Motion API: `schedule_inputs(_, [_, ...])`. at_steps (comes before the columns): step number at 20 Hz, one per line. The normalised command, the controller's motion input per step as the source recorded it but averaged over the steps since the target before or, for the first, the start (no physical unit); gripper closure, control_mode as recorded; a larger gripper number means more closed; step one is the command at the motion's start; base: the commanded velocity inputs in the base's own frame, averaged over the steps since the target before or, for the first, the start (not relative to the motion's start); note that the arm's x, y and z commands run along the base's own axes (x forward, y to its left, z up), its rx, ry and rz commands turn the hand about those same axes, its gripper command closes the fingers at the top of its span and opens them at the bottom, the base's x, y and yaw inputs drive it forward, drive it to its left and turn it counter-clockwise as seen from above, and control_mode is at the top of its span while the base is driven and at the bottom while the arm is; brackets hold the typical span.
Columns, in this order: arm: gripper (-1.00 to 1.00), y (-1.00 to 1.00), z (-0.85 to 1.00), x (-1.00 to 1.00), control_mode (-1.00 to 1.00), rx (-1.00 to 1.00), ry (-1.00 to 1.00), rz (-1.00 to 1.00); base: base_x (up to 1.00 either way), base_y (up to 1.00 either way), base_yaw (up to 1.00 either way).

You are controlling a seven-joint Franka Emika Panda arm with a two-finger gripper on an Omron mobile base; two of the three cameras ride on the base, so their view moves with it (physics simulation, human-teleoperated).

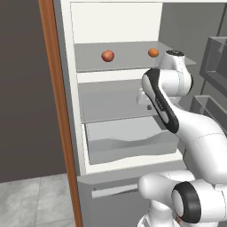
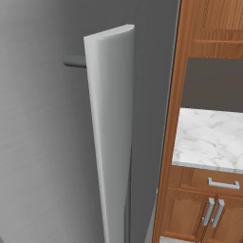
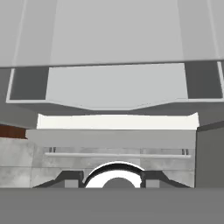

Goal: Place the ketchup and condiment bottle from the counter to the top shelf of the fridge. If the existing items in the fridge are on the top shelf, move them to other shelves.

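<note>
Pincer first [image 3: 112,179]: its two dark tips barely poke up at the bottom of the hand view, and whether they are spread or pressed together I cannot tell; nothing sits between them that I can see. From the left base view the white arm [image 1: 177,115] bends up in front of the open fridge [image 1: 73,111], with the hand tucked behind the elbow at the level of the middle shelf.

Taking the fridge as our landmark: right at its foot, the hand view looks down on the grey drawer [image 3: 116,85] and the white frame strip under it. Above the drawer is a grey middle shelf [image 1: 111,106], bare where it shows. Higher up, the top shelf [image 1: 128,60] carries the existing items: the pinkish-red fruit [image 1: 107,56] towards its left, the orange fruit [image 1: 153,52] towards its right, well apart from each other, both resting on the plate. Grey door racks [image 1: 215,57] hang at the fridge's right side.

Out past the fridge door, its broad outer face seen in the right base view, the counter [image 2: 209,137] shows its white-grey marbled top over brown cabinets with metal handles. The ketchup and the condiment bottle are not on the stretch of slab that shows.
</note>
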Motion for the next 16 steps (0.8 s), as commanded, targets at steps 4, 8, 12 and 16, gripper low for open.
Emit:
schedule_inputs(4, [-1.00, 0.00, 0.00, -0.14, -1.00, 0.00, -0.01, 0.01, 0.00, 0.00, 0.00])
schedule_inputs(8, [-1.00, 0.06, 0.07, -0.21, -1.00, 0.00, -0.15, 0.04, 0.00, 0.00, 0.00])
schedule_inputs(12, [-1.00, 0.27, 0.49, 0.00, -1.00, 0.00, -0.25, 0.00, 0.00, 0.00, 0.00])
schedule_inputs(16, [-1.00, 0.09, 0.83, -0.04, -1.00, 0.03, -0.38, 0.03, 0.00, 0.00, 0.00])
